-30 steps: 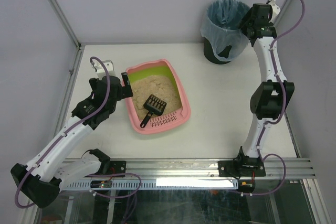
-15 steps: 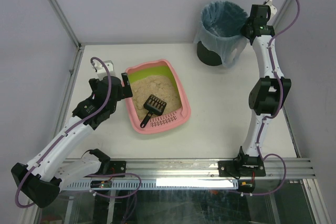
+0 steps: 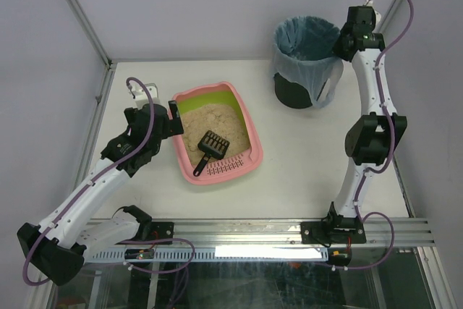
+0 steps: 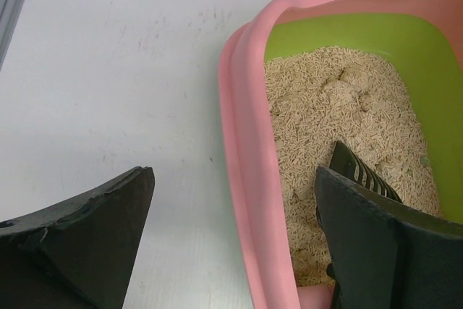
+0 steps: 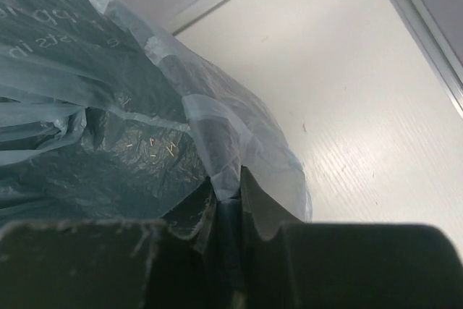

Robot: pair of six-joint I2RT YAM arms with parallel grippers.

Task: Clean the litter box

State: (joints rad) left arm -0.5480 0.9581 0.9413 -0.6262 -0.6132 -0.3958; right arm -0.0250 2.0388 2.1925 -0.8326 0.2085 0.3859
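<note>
The left gripper (image 4: 233,176) is held wide open and empty, with the pink side wall of the litter box (image 4: 240,95) lying between its fingers. The right gripper (image 5: 230,208) is closed tight on the bag-lined rim of the bin (image 3: 293,93).

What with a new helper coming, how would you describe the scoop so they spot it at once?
Find the pink litter box on the white table. Inside it, on the sand, lies the scoop: small, black and slotted, the only dark thing there.
</note>
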